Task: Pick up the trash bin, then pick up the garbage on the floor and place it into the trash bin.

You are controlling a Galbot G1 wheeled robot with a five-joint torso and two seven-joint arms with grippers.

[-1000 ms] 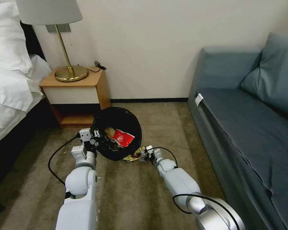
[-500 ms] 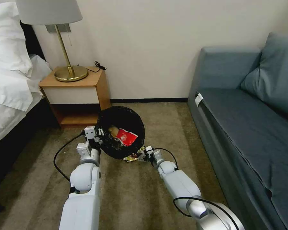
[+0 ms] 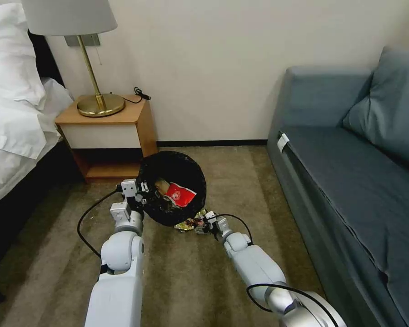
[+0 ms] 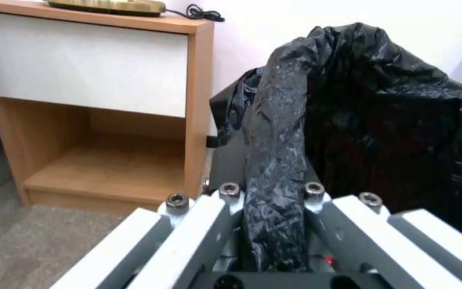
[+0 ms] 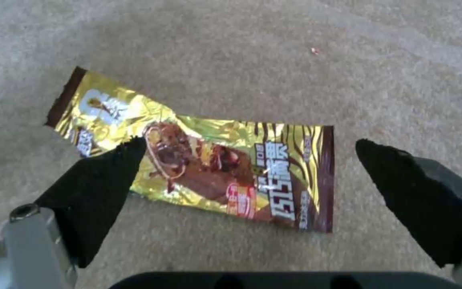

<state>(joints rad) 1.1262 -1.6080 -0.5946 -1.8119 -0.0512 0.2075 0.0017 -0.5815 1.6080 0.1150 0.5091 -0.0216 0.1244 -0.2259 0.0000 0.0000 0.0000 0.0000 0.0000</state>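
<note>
The trash bin (image 3: 186, 170), lined with a crinkly black bag, hangs just above the carpet with my left gripper (image 3: 140, 193) shut on its left rim; the left wrist view shows the black bag rim (image 4: 276, 160) pinched between the fingers. Inside the bin lie a red-and-white carton (image 3: 179, 194) and a brown paper piece (image 3: 161, 186). The remaining garbage, a shiny gold snack wrapper (image 3: 188, 223) (image 5: 209, 168), lies flat on the carpet just in front of the bin. My right gripper (image 3: 203, 225) (image 5: 250, 160) hovers over it, open, its black fingertips (image 5: 108, 180) straddling the wrapper.
A wooden nightstand (image 3: 107, 131) with a brass lamp (image 3: 100, 104) stands left of the bin, against the wall. A bed with white linen (image 3: 13, 113) fills the far left. A blue sofa (image 3: 350, 181) runs along the right. Open carpet (image 3: 191, 281) lies in front.
The bin and my left gripper shifted slightly right a second ago and have since held still. My right gripper has crept back a little over the gold wrapper.
</note>
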